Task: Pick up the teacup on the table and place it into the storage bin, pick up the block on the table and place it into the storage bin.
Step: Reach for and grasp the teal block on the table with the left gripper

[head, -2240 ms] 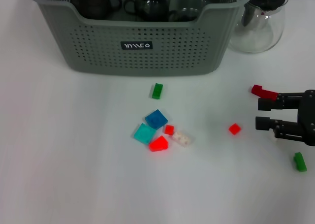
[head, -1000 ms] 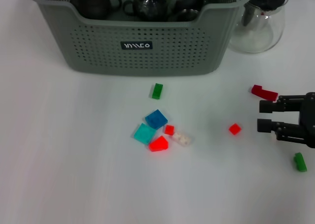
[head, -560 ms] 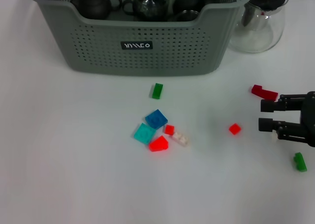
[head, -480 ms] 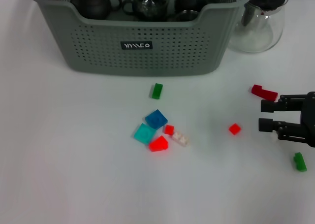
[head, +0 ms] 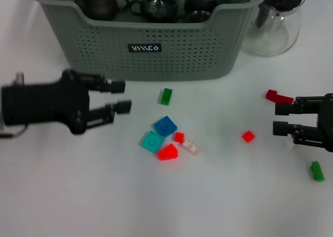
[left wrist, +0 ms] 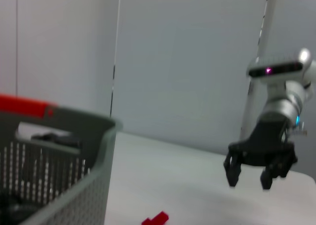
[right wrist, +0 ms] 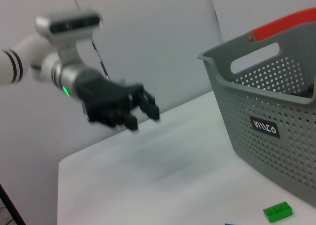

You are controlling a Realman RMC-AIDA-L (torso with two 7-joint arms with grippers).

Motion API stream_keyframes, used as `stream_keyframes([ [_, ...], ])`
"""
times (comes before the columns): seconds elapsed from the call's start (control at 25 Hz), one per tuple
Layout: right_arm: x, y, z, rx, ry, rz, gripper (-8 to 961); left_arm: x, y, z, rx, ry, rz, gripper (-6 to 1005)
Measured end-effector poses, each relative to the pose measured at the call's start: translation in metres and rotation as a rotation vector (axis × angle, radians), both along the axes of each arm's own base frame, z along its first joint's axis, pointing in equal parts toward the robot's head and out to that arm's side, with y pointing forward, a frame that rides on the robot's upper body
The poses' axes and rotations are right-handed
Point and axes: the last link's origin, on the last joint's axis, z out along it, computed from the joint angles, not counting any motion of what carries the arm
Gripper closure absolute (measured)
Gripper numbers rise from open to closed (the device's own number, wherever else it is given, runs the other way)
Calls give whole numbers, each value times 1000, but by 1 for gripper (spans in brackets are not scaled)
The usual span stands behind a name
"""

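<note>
The storage bin [head: 156, 60] stands at the back and holds dark teaware; no teacup shows on the table. A loose cluster lies in the middle: blue block [head: 165, 126], teal block [head: 152, 141], red wedge [head: 167, 152], white block [head: 191, 147]. A green block [head: 165, 96] lies nearer the bin. My left gripper [head: 126, 96] is open, just left of that green block, holding nothing. My right gripper [head: 276, 119] is open at the right edge, close to a small red block [head: 248, 136]. The right wrist view shows the left gripper [right wrist: 144, 120], the bin [right wrist: 266, 101] and the green block [right wrist: 277, 211].
A clear glass jug [head: 273, 23] stands right of the bin. A dark red block [head: 279, 97] and another green block [head: 317, 171] lie beside my right gripper. The left wrist view shows the bin wall [left wrist: 54, 165], the right gripper [left wrist: 248, 181] and a red block [left wrist: 155, 219].
My left arm has swung into view from the left and now reaches toward the green block. The right gripper has hardly moved. The blocks lie as before.
</note>
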Motion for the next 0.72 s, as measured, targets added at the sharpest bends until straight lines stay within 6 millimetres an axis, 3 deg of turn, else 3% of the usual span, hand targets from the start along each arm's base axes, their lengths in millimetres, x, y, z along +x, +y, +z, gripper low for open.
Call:
stream_keyframes([
  [0.28,-1,2,0,0,5,1,436,-36,-13,-48,42,57,-5,588],
  [0.6,-1,3,0,1,5,-1,435,-45,-16,-85,99,102,-47,264],
  [0.72,-1,3,0,0,5,-2,435,-49,-15,-94,116,123,-33,266],
])
